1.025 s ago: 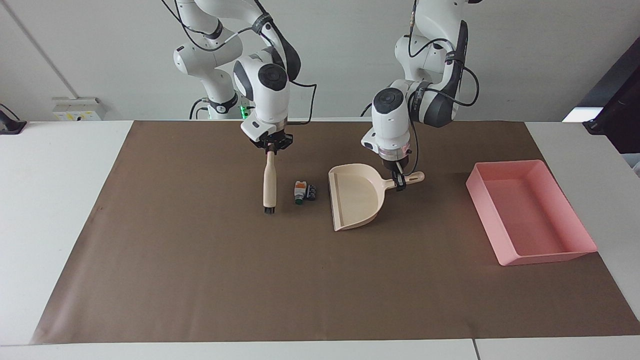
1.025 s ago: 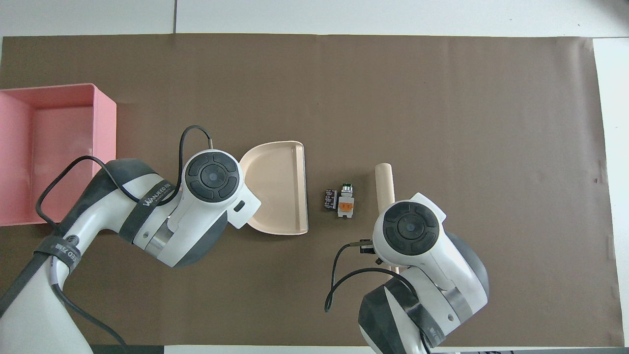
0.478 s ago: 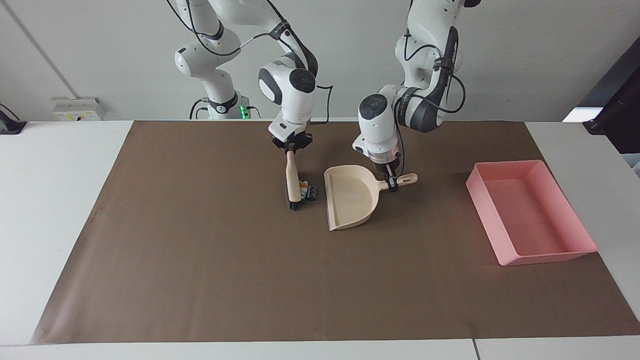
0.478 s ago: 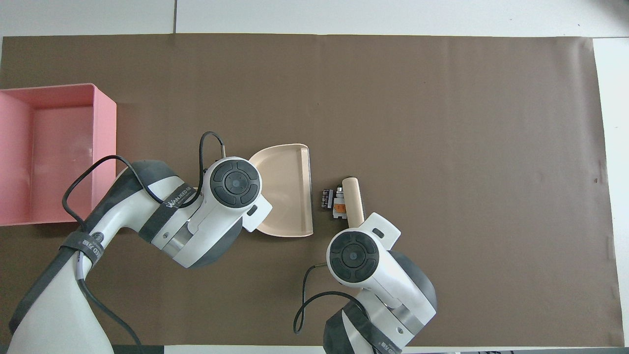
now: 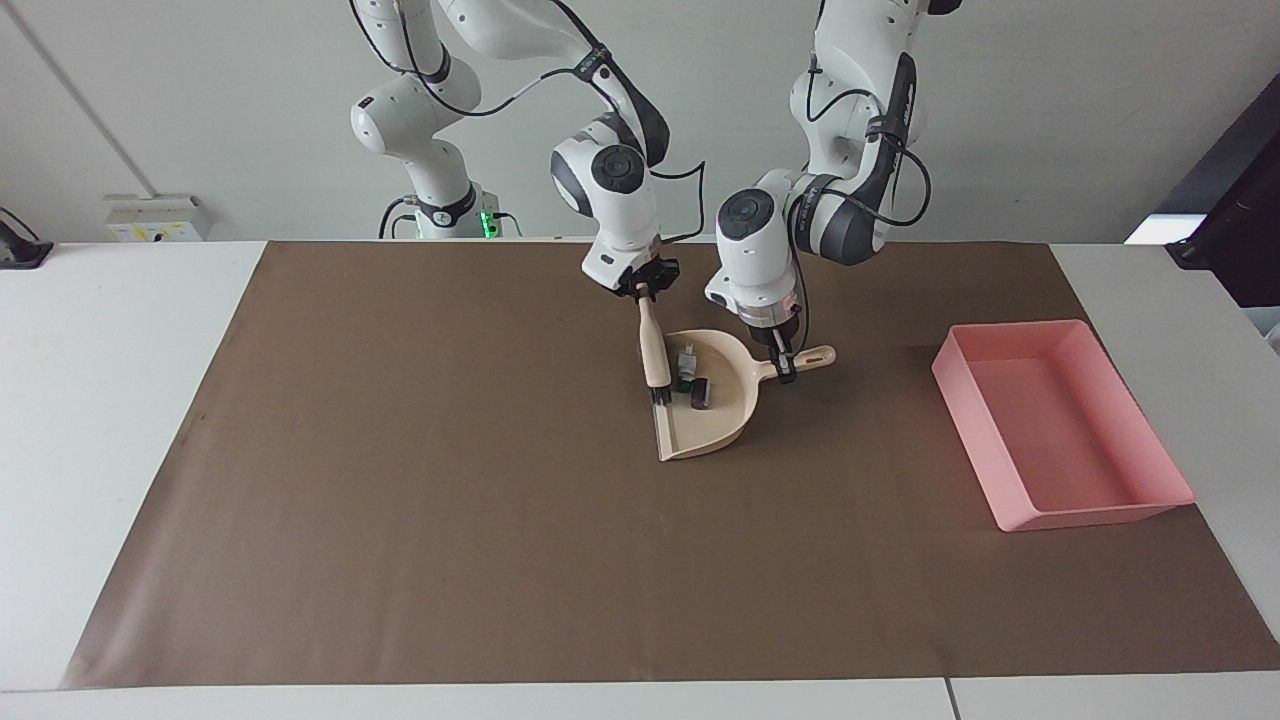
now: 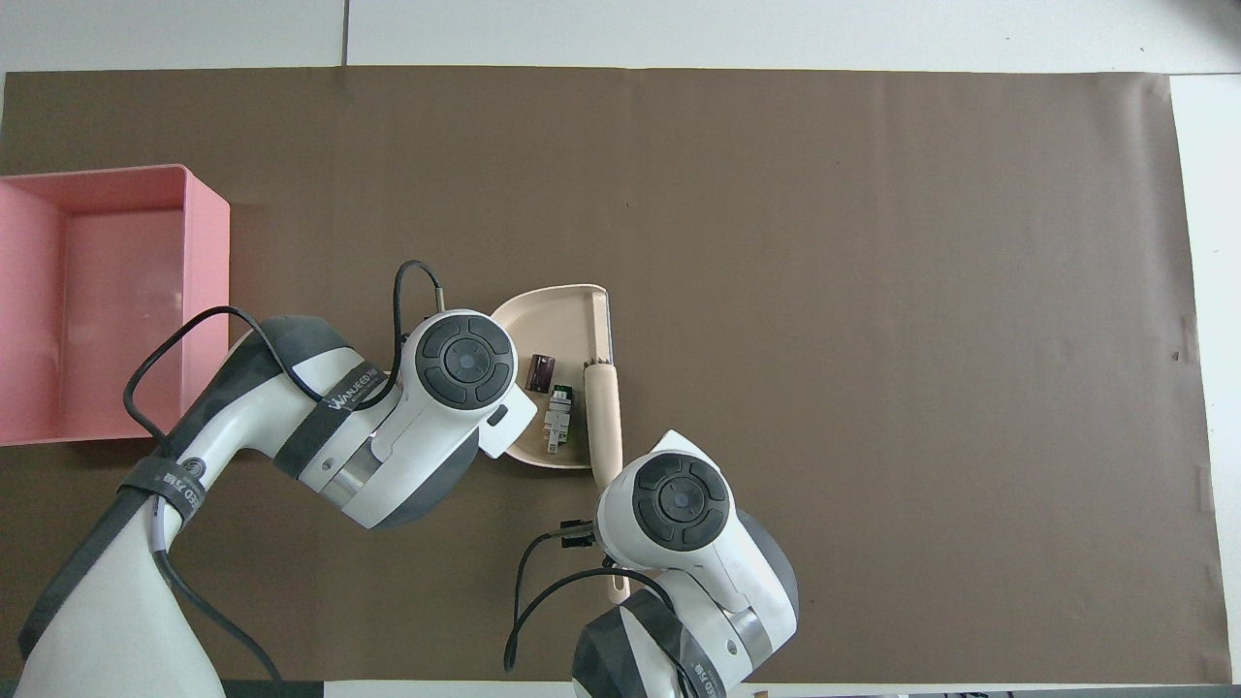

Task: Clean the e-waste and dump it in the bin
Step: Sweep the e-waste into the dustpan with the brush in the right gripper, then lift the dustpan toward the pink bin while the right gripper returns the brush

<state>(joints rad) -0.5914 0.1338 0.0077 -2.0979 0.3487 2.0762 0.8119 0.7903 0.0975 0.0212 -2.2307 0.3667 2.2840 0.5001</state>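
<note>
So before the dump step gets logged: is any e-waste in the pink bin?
No, the bin holds nothing; both e-waste parts lie in the dustpan.

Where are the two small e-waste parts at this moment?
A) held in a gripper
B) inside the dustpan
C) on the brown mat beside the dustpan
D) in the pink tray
B: both e-waste parts lie inside the dustpan, with the brush at its open edge; the pink tray holds nothing.

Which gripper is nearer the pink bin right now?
Left. The left gripper holds the dustpan handle, on the dustpan's bin side. The right gripper holds the brush at the dustpan's open edge.
</note>
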